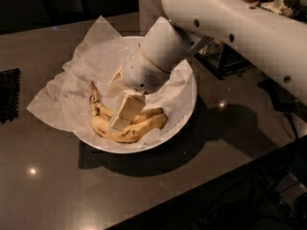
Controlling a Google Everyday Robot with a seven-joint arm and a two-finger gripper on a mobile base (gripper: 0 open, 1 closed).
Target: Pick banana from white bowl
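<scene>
Tool (123, 111) is down inside the white bowl (190, 96), tip low over the fruit near the bowl's middle. It is about two-thirds open. Can't tell whether it has hold of anything; the wrist housing and the arm (240, 28) block the view from the upper right.

The banana (101, 110) lies across the front half of the bowl on the crumpled white paper (79, 83). It is slim and curved, dull yellow with heavy brown blotches. Its long stem points up and left, dark at the tip. Its mid-section is hidden behind the tool.

A second banana (141, 127) lies just in front of it, touching it. This one is plumper and cleaner yellow, and curves along the near wall of the bowl.

The paper spills over the bowl's left rim onto the dark tabletop (57, 186). A black grid mat (8, 95) sits at the left edge, well apart from the bowl.
</scene>
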